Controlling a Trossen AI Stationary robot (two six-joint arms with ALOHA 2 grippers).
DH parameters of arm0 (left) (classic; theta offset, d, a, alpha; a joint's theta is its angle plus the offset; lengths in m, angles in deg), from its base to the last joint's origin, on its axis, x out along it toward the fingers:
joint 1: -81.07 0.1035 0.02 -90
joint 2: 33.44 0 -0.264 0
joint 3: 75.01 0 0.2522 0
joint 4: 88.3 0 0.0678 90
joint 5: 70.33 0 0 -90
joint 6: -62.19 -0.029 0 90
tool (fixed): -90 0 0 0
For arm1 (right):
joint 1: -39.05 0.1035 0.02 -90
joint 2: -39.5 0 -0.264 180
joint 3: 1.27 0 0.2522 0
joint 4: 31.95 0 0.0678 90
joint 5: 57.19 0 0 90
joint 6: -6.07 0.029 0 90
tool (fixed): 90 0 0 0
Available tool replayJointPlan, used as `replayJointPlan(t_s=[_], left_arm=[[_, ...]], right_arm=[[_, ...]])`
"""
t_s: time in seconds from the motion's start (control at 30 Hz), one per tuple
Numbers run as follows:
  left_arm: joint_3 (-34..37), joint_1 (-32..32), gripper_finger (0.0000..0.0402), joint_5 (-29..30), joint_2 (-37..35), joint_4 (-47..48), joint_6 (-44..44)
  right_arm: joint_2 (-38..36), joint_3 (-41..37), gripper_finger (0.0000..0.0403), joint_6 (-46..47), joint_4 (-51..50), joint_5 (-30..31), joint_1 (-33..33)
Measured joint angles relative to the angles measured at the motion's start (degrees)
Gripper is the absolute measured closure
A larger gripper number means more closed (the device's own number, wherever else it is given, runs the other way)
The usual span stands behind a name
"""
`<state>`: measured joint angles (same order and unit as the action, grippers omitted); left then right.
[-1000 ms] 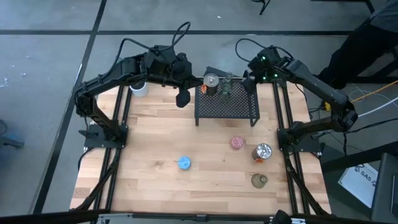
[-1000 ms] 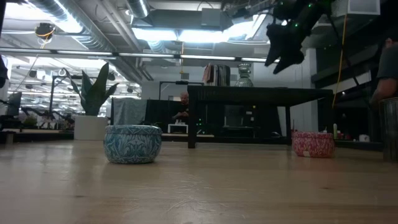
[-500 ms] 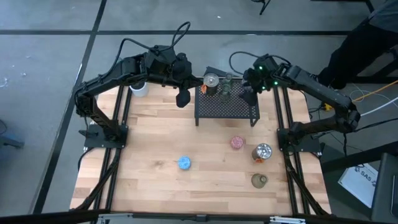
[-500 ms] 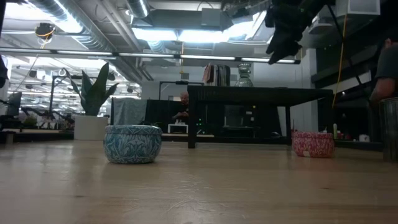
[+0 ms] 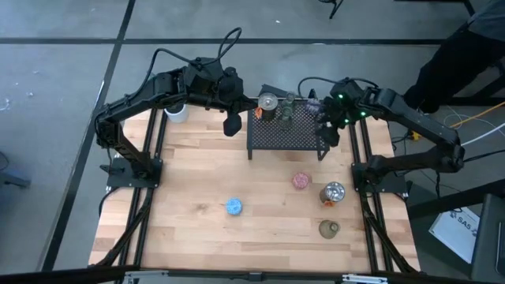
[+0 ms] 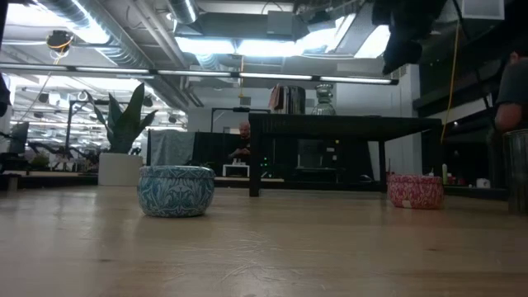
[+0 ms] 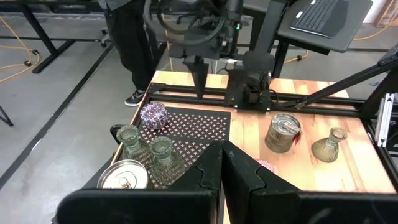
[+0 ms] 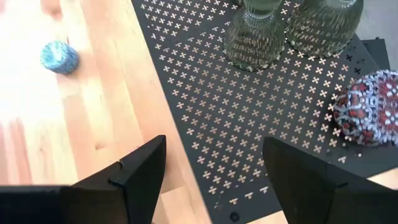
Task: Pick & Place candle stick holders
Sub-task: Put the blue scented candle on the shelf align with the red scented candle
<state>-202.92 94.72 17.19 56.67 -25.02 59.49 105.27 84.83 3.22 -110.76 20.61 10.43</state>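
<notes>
A black mesh rack [image 5: 288, 134] stands at the table's far middle. On it are a silvery holder [image 5: 269, 102], two olive-green glass holders [image 8: 256, 37] [image 8: 323, 25] and a purple-speckled holder [image 8: 367, 115]. On the table stand a blue holder [image 5: 234, 207], a pink holder [image 5: 301, 181], a second silvery holder [image 5: 333, 192] and an olive glass holder [image 5: 329, 229]. My right gripper [image 8: 214, 174] is open and empty above the rack's right end [image 5: 327, 130]. My left gripper [image 7: 219, 174] is shut and empty, held in the air just left of the rack [image 5: 233, 122].
A white pot [image 5: 177, 113] stands at the far left of the table. The wooden table [image 5: 197, 173] has bare room at its left and middle. A person [image 5: 465, 55] stands beyond the table's far right corner.
My right gripper has gone toward the table's near edge and a little to the right, from the rack's far right corner to above its right end, still open and empty. The holders have not moved.
</notes>
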Motion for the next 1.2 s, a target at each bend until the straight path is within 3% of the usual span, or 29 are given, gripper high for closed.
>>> replayJointPlan(t_s=[0.23,0.6,1.2], left_arm=[[0.0,0.0,0.04,0.0,0.0,0.0,0.0],[0.0,0.0,0.04,0.0,0.0,0.0,0.0],[0.0,0.0,0.04,-0.1,0.0,0.0,0.0]], right_arm=[[-4.1,0.0,0.0143,4.4,-1.0,0.1,1.8],[-9.2,0.0,0.0143,10.9,-2.6,-0.1,9.8],[-9.7,0.0,0.0144,19.4,-8.2,-0.5,25.8]])
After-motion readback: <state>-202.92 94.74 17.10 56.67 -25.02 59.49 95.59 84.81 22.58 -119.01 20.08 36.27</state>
